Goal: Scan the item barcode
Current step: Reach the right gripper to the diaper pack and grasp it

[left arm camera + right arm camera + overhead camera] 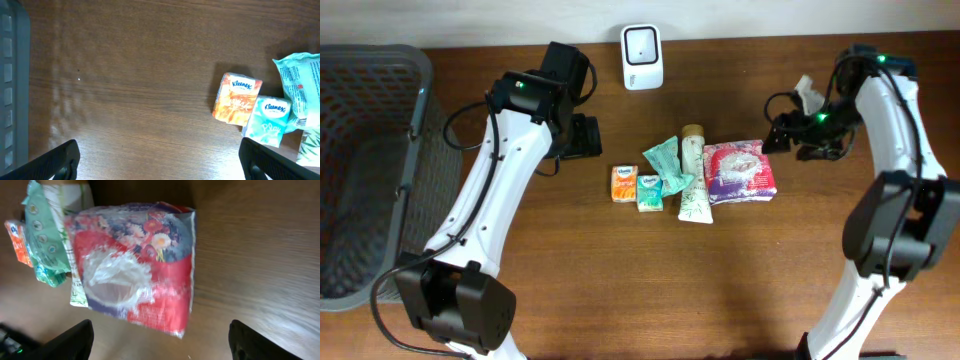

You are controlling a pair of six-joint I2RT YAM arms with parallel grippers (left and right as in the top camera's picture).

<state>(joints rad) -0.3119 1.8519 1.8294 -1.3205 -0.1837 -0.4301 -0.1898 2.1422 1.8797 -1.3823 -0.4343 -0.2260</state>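
Note:
Several items lie in a row mid-table: an orange Kleenex pack [624, 184], a teal Kleenex pack [650, 192], a teal wipes pack [667, 163], a tube [694, 175] and a red floral packet [740, 170]. The white scanner [642, 57] stands at the back. My left gripper [590, 136] hovers open left of the row, over bare wood [160, 162]; the orange pack [236, 98] lies ahead to its right. My right gripper [778, 136] is open just right of the red packet [145, 270], whose near edge lies ahead of the empty jaws [162, 342].
A grey mesh basket [360, 170] takes up the left end of the table, and its wall [12, 85] shows at the left edge of the left wrist view. Bare wood lies in front of the row of items.

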